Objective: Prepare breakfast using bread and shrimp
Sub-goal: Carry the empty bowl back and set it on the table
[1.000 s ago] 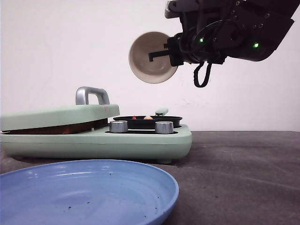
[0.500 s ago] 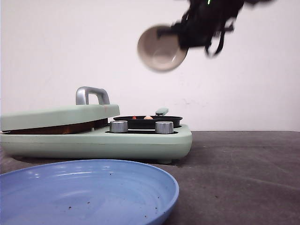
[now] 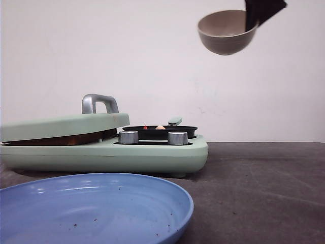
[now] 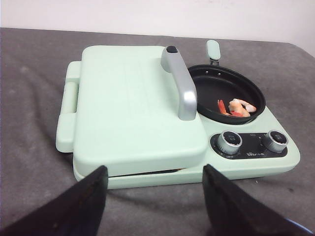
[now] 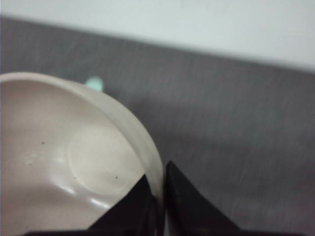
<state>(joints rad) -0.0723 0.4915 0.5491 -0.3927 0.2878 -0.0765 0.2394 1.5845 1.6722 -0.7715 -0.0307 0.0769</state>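
Observation:
The shrimp (image 4: 237, 106) lie in the black round pan (image 4: 209, 88) at the knob end of the mint-green cooker (image 4: 133, 103); they show just above the pan's rim in the front view (image 3: 160, 127). The cooker's lid (image 3: 63, 126) with its grey handle (image 4: 181, 86) is closed, and the bread is hidden. My right gripper (image 5: 158, 194) is shut on the rim of the empty beige bowl (image 5: 74, 162), held upright and high above the table at the top right of the front view (image 3: 226, 33). My left gripper (image 4: 153, 189) is open and empty, short of the cooker's front.
A blue plate (image 3: 91, 208) lies nearest the camera in front of the cooker. Two silver knobs (image 3: 128, 137) (image 3: 177, 138) sit on the cooker's front. Dark grey table (image 3: 264, 188) stretches to the right of the cooker.
My right gripper has swung up and to the right with the bowl, turning it from tipped on its side over the pan to upright. Cooker, shrimp and plate have not moved.

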